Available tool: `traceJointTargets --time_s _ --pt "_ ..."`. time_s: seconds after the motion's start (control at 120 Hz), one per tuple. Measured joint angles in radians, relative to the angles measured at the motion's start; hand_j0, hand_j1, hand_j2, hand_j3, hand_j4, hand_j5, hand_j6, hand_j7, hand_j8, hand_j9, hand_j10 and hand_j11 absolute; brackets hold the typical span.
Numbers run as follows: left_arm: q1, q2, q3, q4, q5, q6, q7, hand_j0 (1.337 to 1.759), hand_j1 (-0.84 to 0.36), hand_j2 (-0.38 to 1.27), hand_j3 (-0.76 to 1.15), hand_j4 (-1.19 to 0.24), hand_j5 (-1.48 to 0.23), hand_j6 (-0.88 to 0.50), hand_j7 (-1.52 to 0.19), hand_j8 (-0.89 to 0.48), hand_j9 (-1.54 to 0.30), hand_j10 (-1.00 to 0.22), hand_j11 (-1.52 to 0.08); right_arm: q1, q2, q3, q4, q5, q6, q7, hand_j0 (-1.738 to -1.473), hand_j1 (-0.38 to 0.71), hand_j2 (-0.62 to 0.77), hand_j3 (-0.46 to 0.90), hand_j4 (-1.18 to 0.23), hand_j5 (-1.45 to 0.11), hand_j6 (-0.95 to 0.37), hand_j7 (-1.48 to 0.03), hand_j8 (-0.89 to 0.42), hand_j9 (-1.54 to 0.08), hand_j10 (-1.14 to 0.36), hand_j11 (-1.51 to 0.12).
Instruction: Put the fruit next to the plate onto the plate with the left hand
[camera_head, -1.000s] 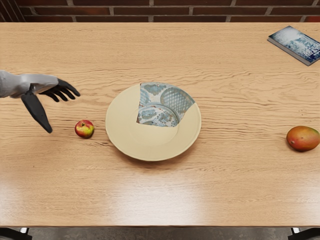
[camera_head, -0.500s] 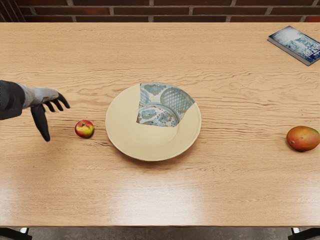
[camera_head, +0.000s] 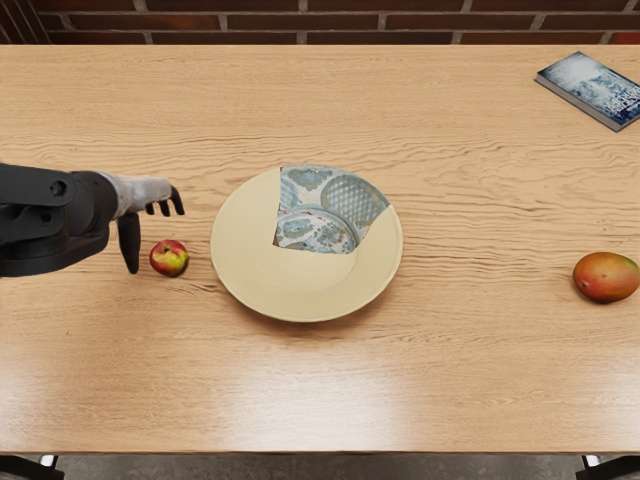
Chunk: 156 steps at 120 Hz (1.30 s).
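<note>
The left arm is seen coming in from the left edge, dark at the forearm and grey at the wrist. The left robot hand (camera_head: 143, 202) is held just above and to the left of the apple (camera_head: 169, 257), with its black fingers (camera_head: 176, 201) spread apart and nothing held in them; the thumb is pointed down, close beside the apple's left side, and whether it touches cannot be told. The apple is set on the worktop (camera_head: 320, 390), just left of the plate (camera_head: 250, 280) and apart from its rim. The plate is cream, with a blue-patterned section at its upper middle. A mango (camera_head: 605, 276) is seen near the right edge, and a book (camera_head: 592, 88) is laid at the far right corner.
</note>
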Motion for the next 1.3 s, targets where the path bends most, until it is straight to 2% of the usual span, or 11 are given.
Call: traceJointTargets --time_s 0.35,0.633,0.867,1.183,1.3 --pt "0.091 -0.093 0.005 0.016 0.066 0.120 0.001 1.658 -0.03 0.06 0.00 -0.32 -0.41 -0.32 -0.41 -0.32 -0.41 -0.32 -0.41 0.000 0.000 0.000 0.000 0.000 0.000 0.000 -1.658 -0.31 -0.01 0.00 -0.04 -0.05 -0.04 -0.05 -0.04 -0.05 -0.04 -0.05" --pt "0.107 -0.096 0.038 0.026 0.091 0.239 0.001 1.658 -0.03 0.06 0.00 -0.32 -0.41 -0.32 -0.41 -0.32 -0.41 -0.32 -0.41 0.000 0.000 0.000 0.000 0.000 0.000 0.000 -1.658 -0.31 -0.01 0.00 -0.04 -0.05 -0.04 -0.05 -0.04 -0.05 -0.04 -0.05" --pt "0.145 -0.109 0.050 0.025 0.094 0.273 0.001 1.658 -0.03 0.07 0.00 -0.32 -0.41 -0.32 -0.41 -0.32 -0.41 -0.32 -0.41 0.000 0.000 0.000 0.000 0.000 0.000 0.000 -1.658 -0.31 -0.01 0.00 -0.04 -0.05 -0.04 -0.05 -0.04 -0.05 -0.04 -0.05" --pt "0.159 -0.111 0.059 0.030 0.095 0.284 0.001 1.658 -0.17 0.09 0.00 -0.43 -0.56 -0.43 -0.56 -0.43 -0.56 -0.43 -0.56 0.000 0.000 0.000 0.000 0.000 0.000 0.000 -1.658 -0.31 -0.01 0.00 -0.04 -0.05 -0.04 -0.05 -0.04 -0.05 -0.04 -0.05" --pt "0.169 -0.124 0.060 0.039 0.096 0.290 0.001 1.658 -0.20 0.10 0.00 -0.47 -0.58 -0.43 -0.59 -0.46 -0.60 -0.46 -0.60 0.000 0.000 0.000 0.000 0.000 0.000 0.000 -1.658 -0.31 -0.01 0.00 -0.04 -0.05 -0.04 -0.05 -0.04 -0.05 -0.04 -0.05"
